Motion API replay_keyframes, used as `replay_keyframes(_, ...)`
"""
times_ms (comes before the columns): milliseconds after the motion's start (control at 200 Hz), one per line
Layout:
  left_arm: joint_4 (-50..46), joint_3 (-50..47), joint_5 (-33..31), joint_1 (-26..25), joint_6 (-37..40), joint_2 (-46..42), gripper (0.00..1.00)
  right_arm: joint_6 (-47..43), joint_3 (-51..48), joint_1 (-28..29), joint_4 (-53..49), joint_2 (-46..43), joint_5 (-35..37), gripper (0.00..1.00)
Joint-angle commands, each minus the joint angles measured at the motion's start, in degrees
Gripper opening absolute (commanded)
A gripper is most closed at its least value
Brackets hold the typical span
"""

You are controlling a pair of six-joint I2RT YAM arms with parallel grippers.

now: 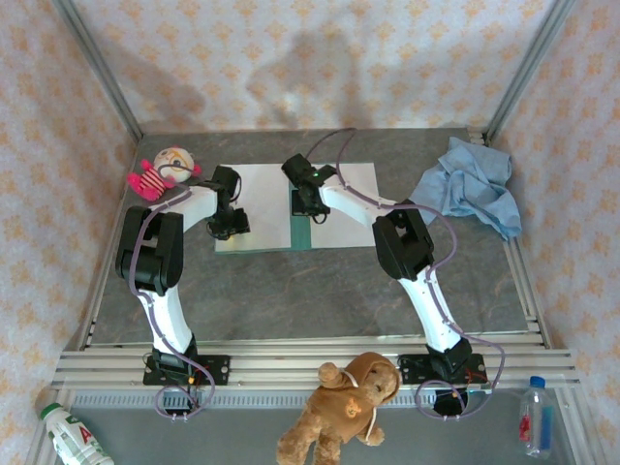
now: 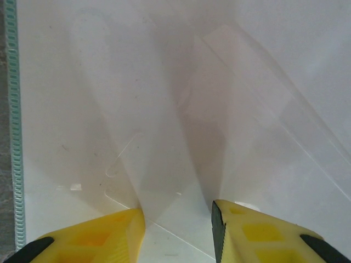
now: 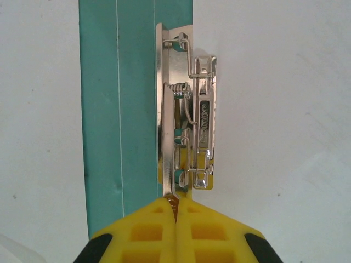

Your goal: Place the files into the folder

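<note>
The teal folder lies open on the table, and its spine strip runs up the right wrist view. White files cover its leaves on both sides. A metal spring clip sits along the spine. My right gripper is shut on the clip's near end, above the spine. My left gripper hangs low over the left white sheet, jaws apart and nothing gripped between them. The folder's ribbed teal edge shows at the far left.
A crumpled light blue cloth lies at the back right. A pink doll sits left of the folder. A brown teddy bear and two bottles lie beyond the near rail. Patterned walls close in three sides.
</note>
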Motion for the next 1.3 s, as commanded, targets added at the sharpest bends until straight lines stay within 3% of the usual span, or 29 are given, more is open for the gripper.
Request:
replay_keyframes(0, -2.8, -0.5, -1.2, 0.1, 0.7, 2.7, 0.4, -1.0, -0.2, -1.8, -7.5, 2.7, 5.3, 0.0)
replay_keyframes(616, -3.0, -0.2, -1.3, 0.1, 0.7, 3.3, 0.4, 0.9, -5.0, -1.8, -3.5, 4.7, 1.1, 0.0)
replay_keyframes(1296, -3.5, 0.7, -1.1, 0.0, 0.6, 4.1, 0.4, 0.9, -5.5, -1.5, -3.4, 7.3, 1.8, 0.0)
